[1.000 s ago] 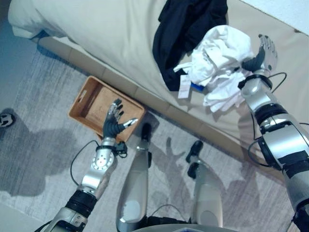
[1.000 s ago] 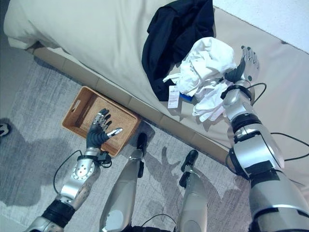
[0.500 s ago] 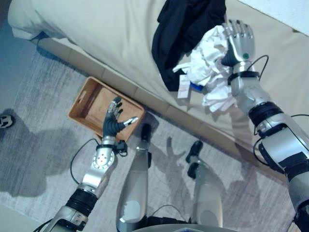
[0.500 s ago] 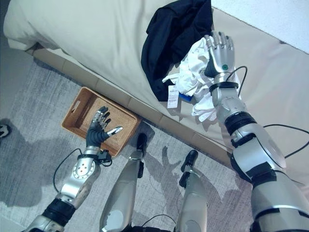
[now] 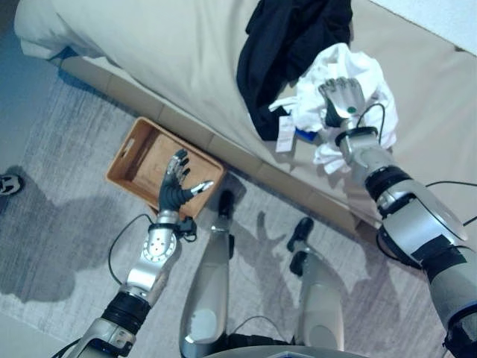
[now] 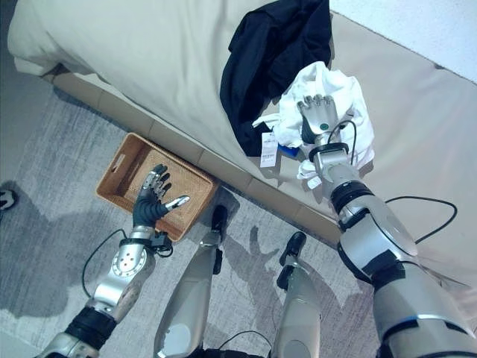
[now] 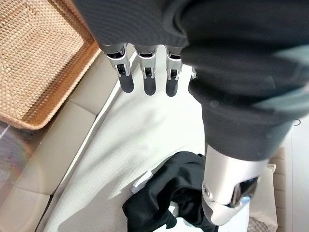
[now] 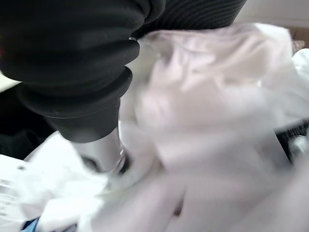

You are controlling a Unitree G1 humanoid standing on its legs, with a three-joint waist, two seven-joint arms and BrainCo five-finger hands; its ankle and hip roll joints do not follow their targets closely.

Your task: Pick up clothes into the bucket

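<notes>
A crumpled white garment (image 5: pixel 350 63) lies on the bed next to a black garment (image 5: pixel 291 45). My right hand (image 5: pixel 341 97) rests on top of the white pile, back up, pressing into the cloth; in the right wrist view white cloth (image 8: pixel 207 121) bunches close around the hand. A woven brown basket (image 5: pixel 145 160) sits on the rug against the bed's base, with nothing in it. My left hand (image 5: pixel 177 186) hovers open over the basket's near corner, fingers (image 7: pixel 147 77) straight, holding nothing.
The bed (image 5: pixel 164 52), under a beige sheet, runs across the far side. A white tag (image 5: pixel 285 133) from the clothes lies on the bed near its edge. Grey rug (image 5: pixel 67 224) covers the floor. A shoe (image 5: pixel 7 183) shows at the left edge.
My right hand has swung from the right of the white pile leftward and down onto its top. The left hand and basket have not moved.
</notes>
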